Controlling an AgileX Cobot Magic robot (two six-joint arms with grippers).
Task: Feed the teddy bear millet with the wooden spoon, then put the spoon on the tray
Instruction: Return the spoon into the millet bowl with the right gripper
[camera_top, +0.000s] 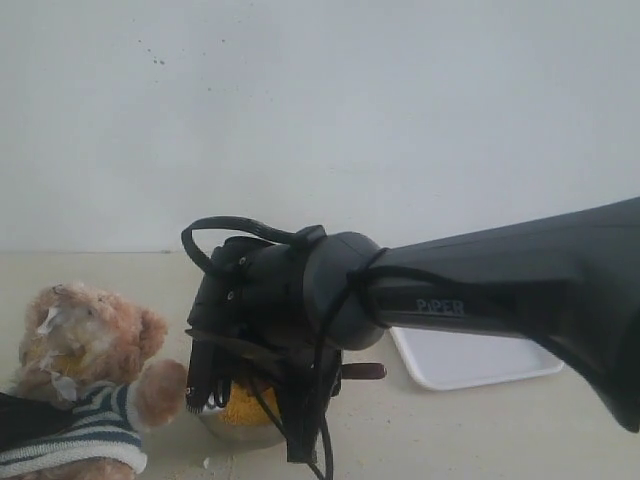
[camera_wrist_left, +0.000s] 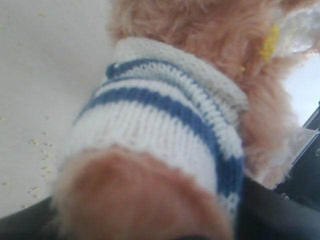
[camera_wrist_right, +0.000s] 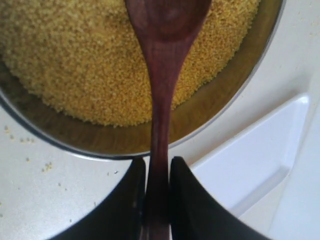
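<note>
Black right gripper (camera_wrist_right: 157, 164) clenches the thin handle of the dark reddish-brown wooden spoon (camera_wrist_right: 162, 60), likely stiff and light, over fine yellow millet (camera_wrist_right: 75, 65).

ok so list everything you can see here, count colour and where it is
table: 1, off-white, under everything
steel bowl: 1, silver, on the table
teddy bear: 1, light brown, striped shirt, left of the bowl
millet: 1 heap, yellow, in the bowl
wooden spoon: 1, dark reddish-brown, tip at the millet
tray: 1, white, right of the bowl
stray grains: many, yellow, on the table
right arm: 1, black, from the right
right gripper: 1, black, shut on the spoon handle
left arm: 1, black, against the bear's shirt
</note>
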